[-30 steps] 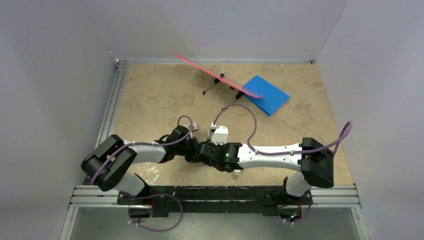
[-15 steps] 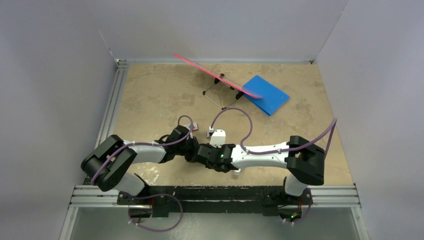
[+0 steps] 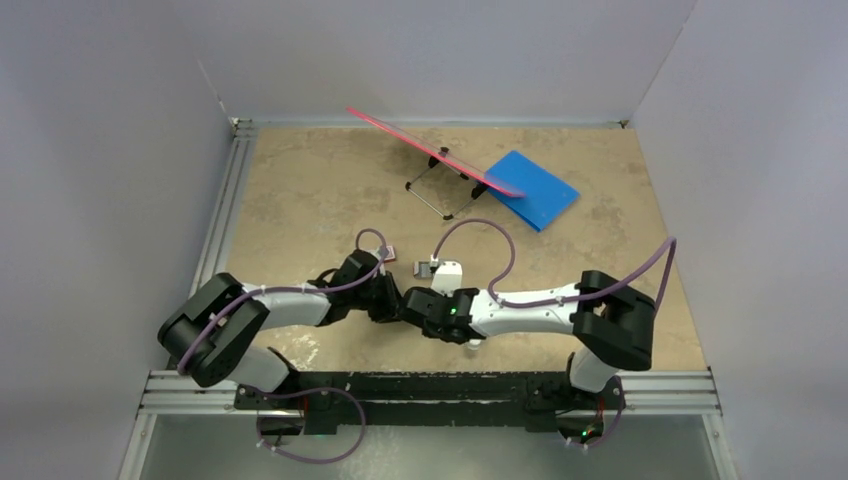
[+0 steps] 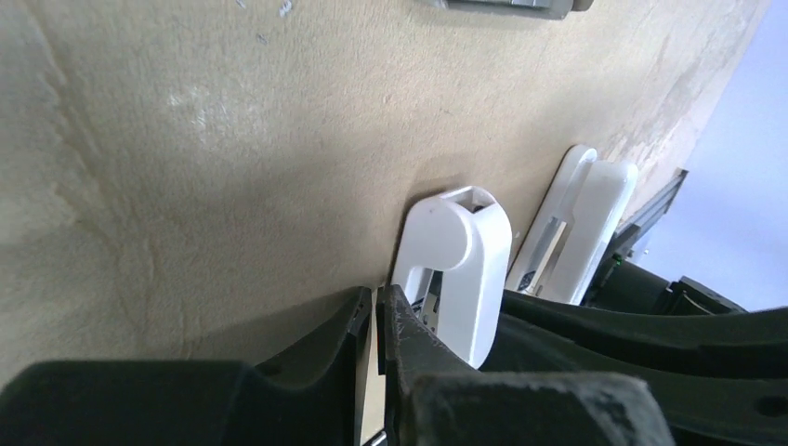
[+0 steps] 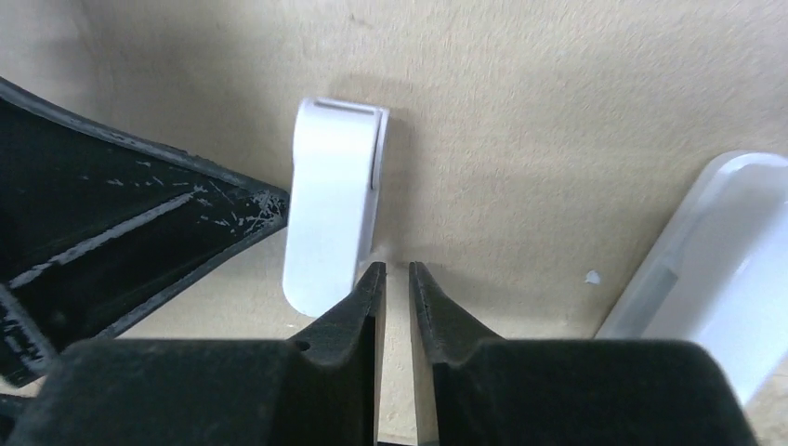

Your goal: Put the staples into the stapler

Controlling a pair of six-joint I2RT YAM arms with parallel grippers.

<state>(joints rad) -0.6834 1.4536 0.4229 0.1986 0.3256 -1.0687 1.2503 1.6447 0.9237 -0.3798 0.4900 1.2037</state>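
Low over tabletop (image 3: 300,190), left end effector (image 4: 374,299) meets right end effector (image 5: 397,271), apparently closed.

**Both arms folded inward, grippers nose to nose**

The left arm (image 3: 290,300) stretches rightward and the right arm (image 3: 530,308) stretches leftward, both held low. The left gripper (image 3: 388,300) and right gripper (image 3: 412,300) meet near the middle, just beside each other. Each gripper's fingers are drawn nearly together, leaving a thin slit.
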